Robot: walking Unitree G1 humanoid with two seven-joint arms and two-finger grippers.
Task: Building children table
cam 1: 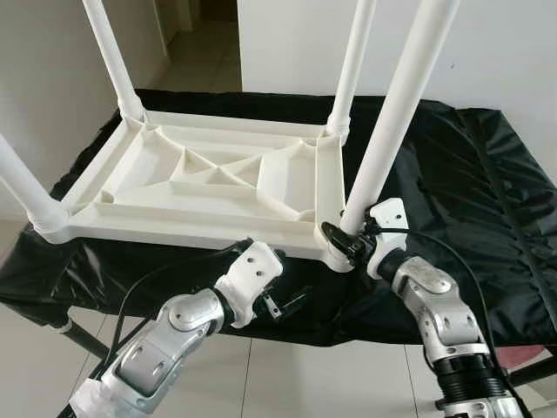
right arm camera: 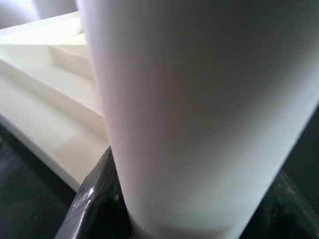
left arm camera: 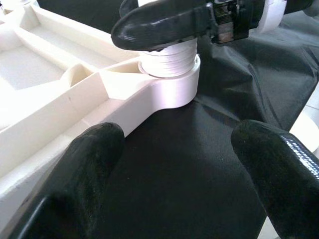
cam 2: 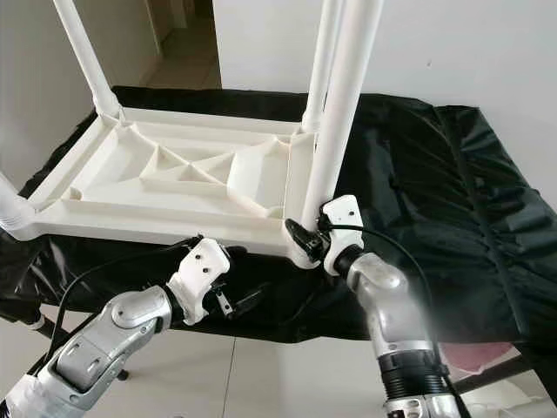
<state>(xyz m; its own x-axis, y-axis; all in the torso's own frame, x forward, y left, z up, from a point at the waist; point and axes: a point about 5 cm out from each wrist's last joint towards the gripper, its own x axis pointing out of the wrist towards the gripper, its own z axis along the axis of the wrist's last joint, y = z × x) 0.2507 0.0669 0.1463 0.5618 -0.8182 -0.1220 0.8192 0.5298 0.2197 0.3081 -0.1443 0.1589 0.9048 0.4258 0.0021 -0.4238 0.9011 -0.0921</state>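
Observation:
A white plastic table top [cam 1: 191,231] lies upside down on a black cloth [cam 1: 470,192], with its legs pointing up. My right gripper [cam 1: 344,239] is shut on the near-right leg [cam 1: 396,113] just above its corner socket [left arm camera: 169,89]. The right wrist view looks straight at that leg [right arm camera: 199,109], with a black finger [right arm camera: 94,204] beside it. My left gripper [cam 1: 287,305] is open and holds nothing. It hangs just below the top's front edge, pointing at the same corner, and its fingertips [left arm camera: 94,149] are spread over the cloth.
Three more white legs stand in their sockets: far left [cam 1: 113,57], far right [cam 1: 352,61], near left [cam 1: 26,187]. The cloth covers a low stand with dark legs [cam 1: 83,340] on a tiled floor. A white wall lies behind, with a passage at the far left.

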